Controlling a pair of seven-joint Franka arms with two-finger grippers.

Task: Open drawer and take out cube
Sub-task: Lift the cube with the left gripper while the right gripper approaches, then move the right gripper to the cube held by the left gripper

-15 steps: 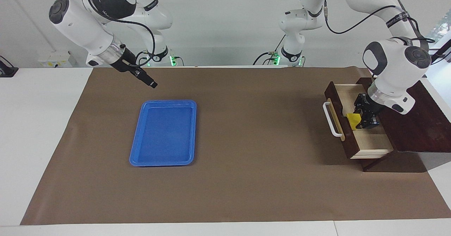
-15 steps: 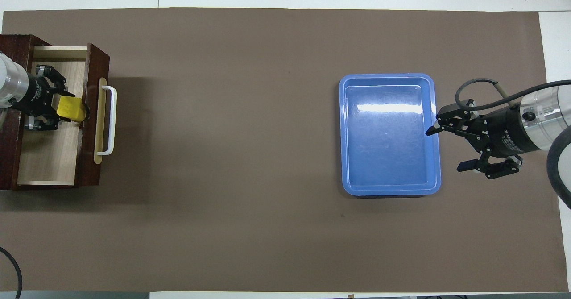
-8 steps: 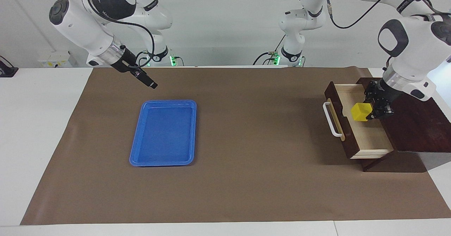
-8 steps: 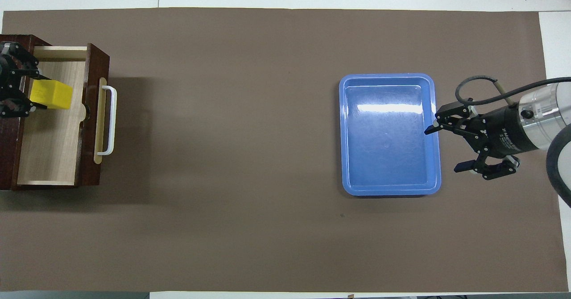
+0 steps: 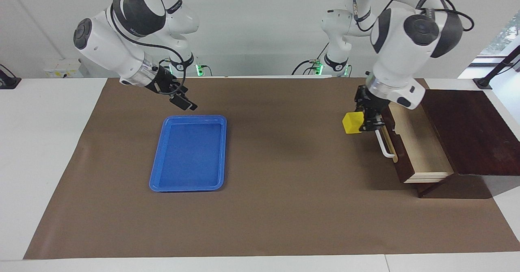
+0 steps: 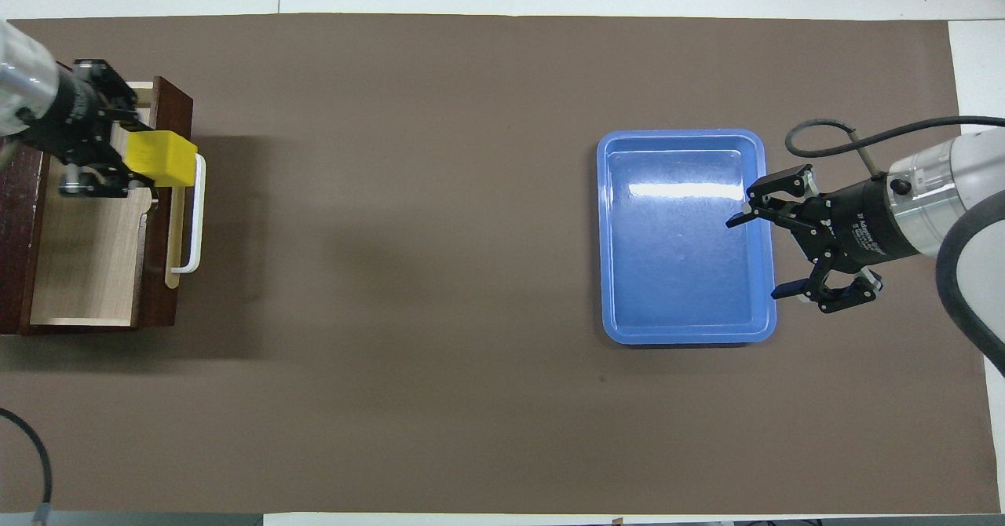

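1. Left pincer (image 5: pixel 362 122): clamped on the cube (image 5: pixel 352 122), raised in the air over the drawer's front edge and white handle (image 5: pixel 384 144).
2. Cube: yellow, out of the drawer (image 5: pixel 420 146), touching nothing but the pincer; in the overhead view, covering the top end of the handle (image 6: pixel 192 220) and the brown front panel.
3. Drawer: pulled open from the dark box (image 5: pixel 467 130) at the left arm's end of the counter (image 5: pixel 284 207); pale wood floor bare, nothing seen inside.
4. Right pincer (image 5: pixel 185 101): fingers spread wide apart, holding nothing, hanging in the air at the edge of the tray (image 5: pixel 156 174) farthest from the drawer; in the overhead view (image 6: pixel 758 255), over the tray's rim toward the right arm's end.
5. Tray: blue, flat on the brown mat (image 5: pixel 284 162), well apart from the drawer; inside only glare on its floor, no contents.
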